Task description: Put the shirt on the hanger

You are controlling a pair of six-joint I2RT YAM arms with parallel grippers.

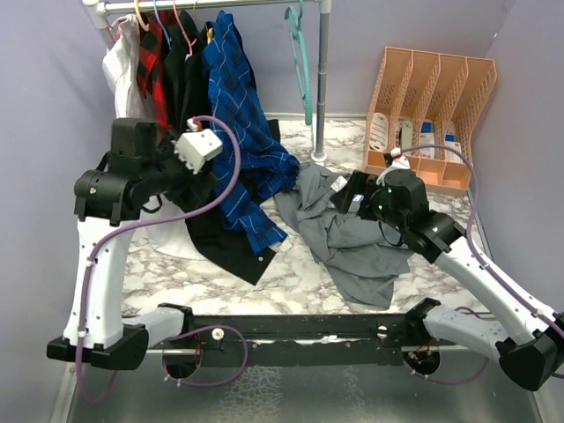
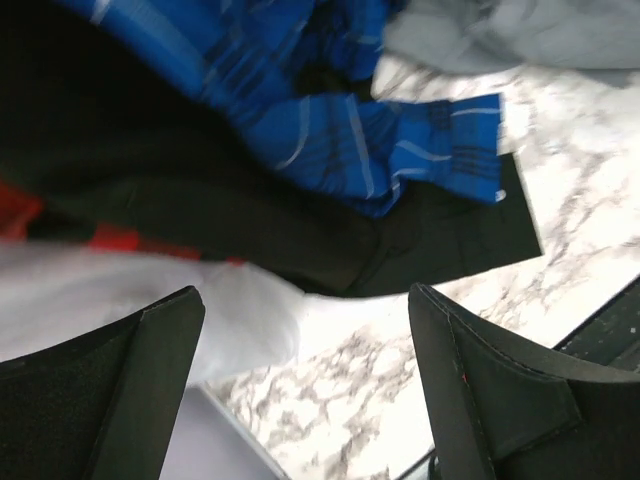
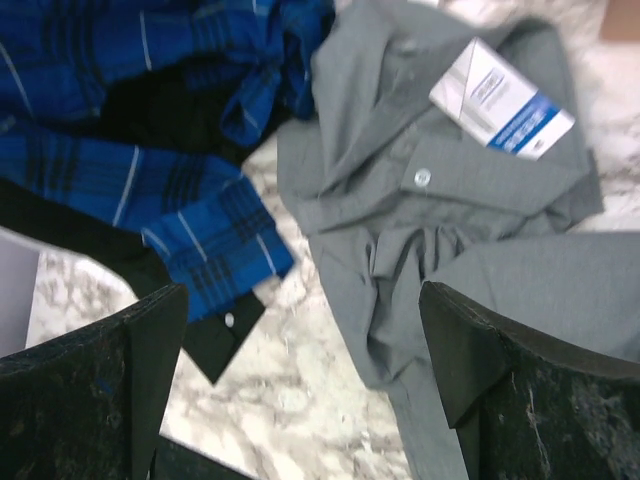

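Observation:
The grey shirt (image 1: 352, 238) lies crumpled on the marble table at centre right; the right wrist view shows its collar, a button and the white-and-blue label (image 3: 500, 100). The teal hanger (image 1: 300, 53) hangs on the rail at the back. My right gripper (image 1: 345, 196) is open and empty, hovering well above the shirt's (image 3: 420, 230) collar area. My left gripper (image 1: 189, 181) is open and empty, raised at the left beside the hanging clothes, above a white garment (image 2: 150, 300) and marble.
A clothes rail (image 1: 211, 4) holds white, red-and-black plaid, black and blue plaid shirts (image 1: 238, 106) that drape onto the table. An orange file rack (image 1: 432, 115) stands at the back right. The rail's post (image 1: 322, 79) stands behind the grey shirt.

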